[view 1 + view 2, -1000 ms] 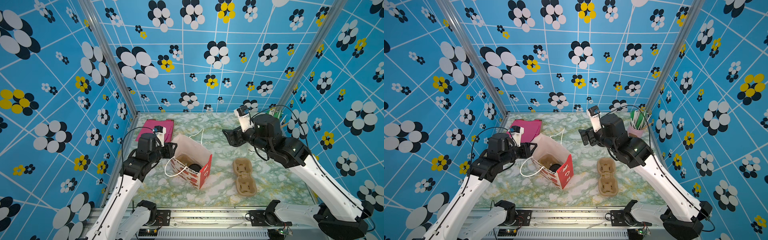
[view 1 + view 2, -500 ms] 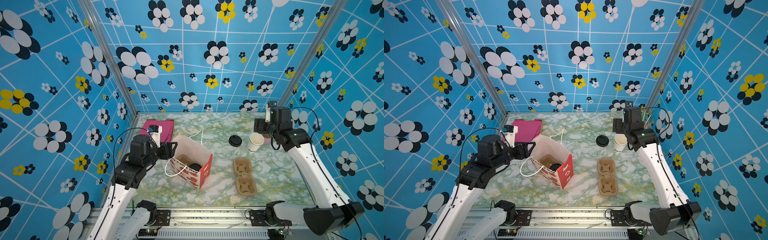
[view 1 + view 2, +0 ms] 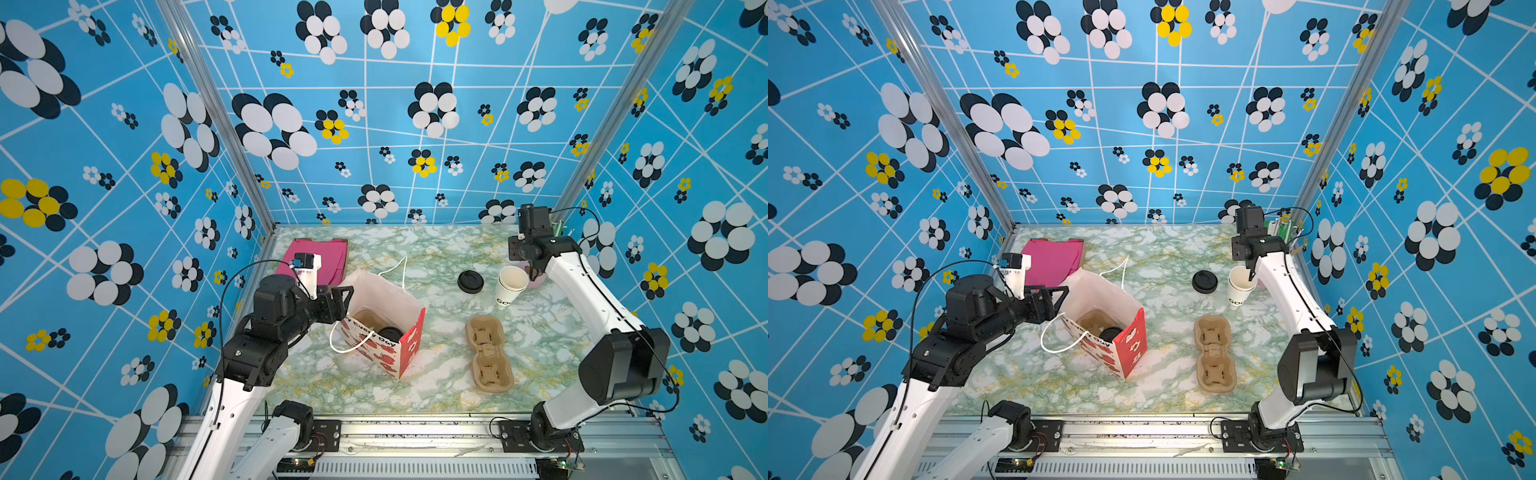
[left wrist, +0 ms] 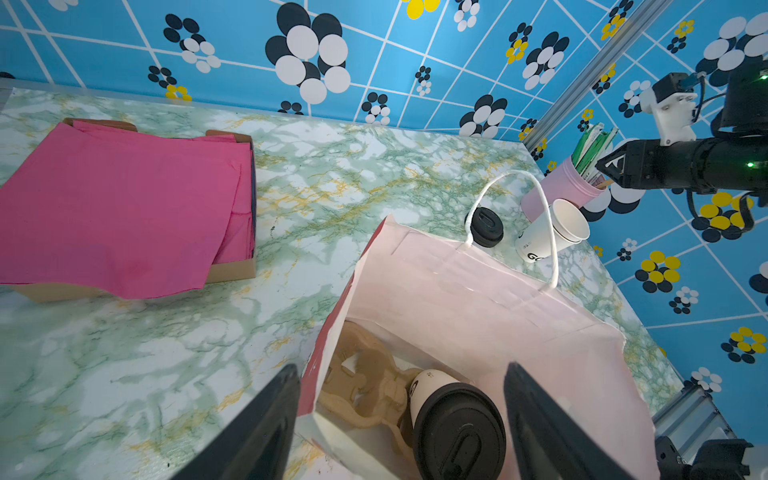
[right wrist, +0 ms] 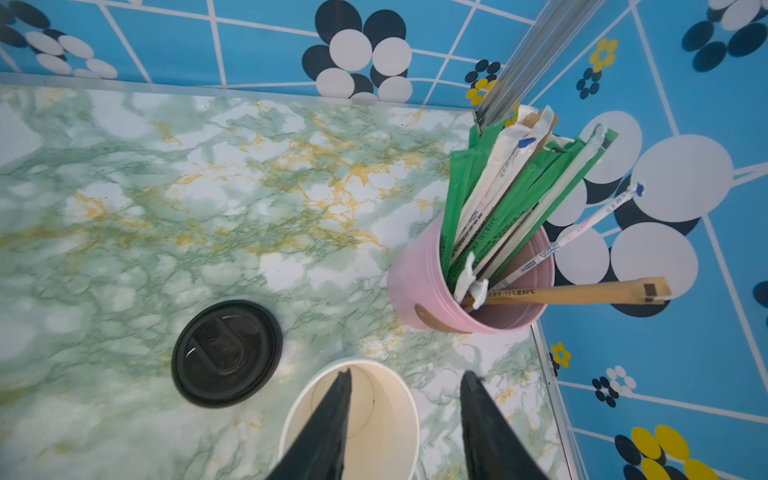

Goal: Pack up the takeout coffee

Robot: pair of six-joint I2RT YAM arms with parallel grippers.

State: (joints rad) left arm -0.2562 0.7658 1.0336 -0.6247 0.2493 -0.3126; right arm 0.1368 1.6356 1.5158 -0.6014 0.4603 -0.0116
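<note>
The takeout coffee (image 4: 453, 424), a white cup with a black sip lid, stands in a brown carrier (image 4: 361, 386) inside the red-and-white paper bag (image 3: 399, 303) (image 3: 1113, 291); both top views show only its lid (image 3: 390, 333) (image 3: 1111, 333). My left gripper (image 3: 343, 301) (image 3: 1054, 299) (image 4: 401, 415) is open at the bag's left rim, one finger outside and one over the inside. My right gripper (image 3: 532, 272) (image 3: 1251, 274) (image 5: 407, 374) is open at the back right over a lidless cup (image 3: 510, 286) (image 5: 382, 415). Both fingers are in the air well above it.
A loose black lid (image 3: 470, 281) (image 5: 226, 353) lies left of the lidless cup. A pink holder of wrapped straws (image 5: 478, 291) stands in the back right corner. A spare brown carrier (image 3: 488, 353) lies front right. Pink napkins in a box (image 3: 328, 257) sit back left.
My right arm swung from the middle to the back right and came down over the lidless cup, its jaws narrowing. My left gripper opened wider at the bag's rim.
</note>
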